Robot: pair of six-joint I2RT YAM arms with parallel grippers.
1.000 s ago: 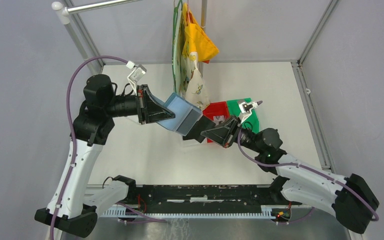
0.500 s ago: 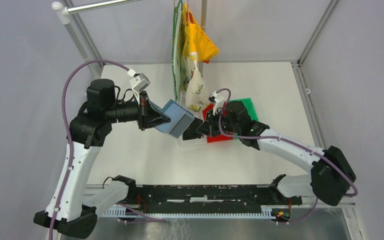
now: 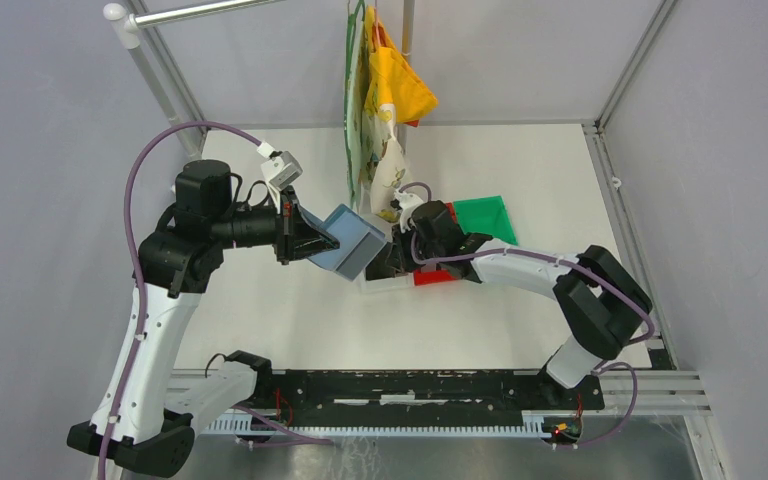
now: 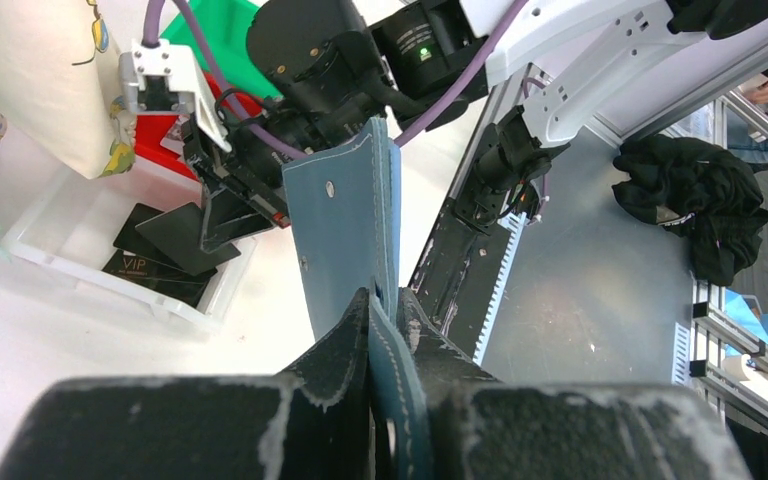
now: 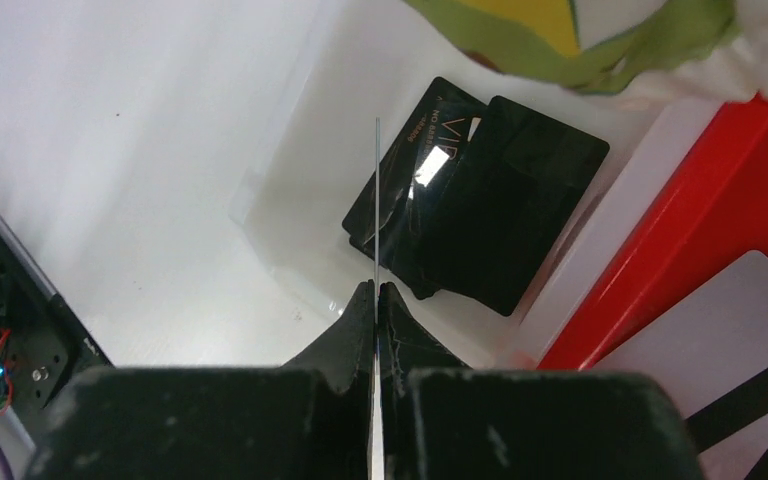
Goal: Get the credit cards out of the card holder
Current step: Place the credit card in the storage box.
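Observation:
My left gripper (image 3: 322,240) is shut on the lower edge of the teal-blue card holder (image 3: 352,243) and holds it above the table. In the left wrist view the card holder (image 4: 345,235) stands upright between the left gripper's (image 4: 385,300) fingers. My right gripper (image 3: 390,262) is shut on a black credit card (image 4: 182,232), well below the holder and above the clear tray. In the right wrist view this card (image 5: 377,200) is edge-on in the right gripper (image 5: 377,292). Other black credit cards (image 5: 490,225) lie in the clear tray (image 5: 290,215).
A red bin (image 5: 705,220) with pale grey-white cards (image 5: 730,310) sits right of the clear tray (image 3: 385,286). A green bin (image 3: 482,214) lies right of it. Cloth bags (image 3: 385,110) hang from a rail over the table's middle, close to both grippers.
My right arm has swung round, its wrist turning above the bins, and has lowered the black card to the clear tray. My left gripper has shifted slightly left with the holder.

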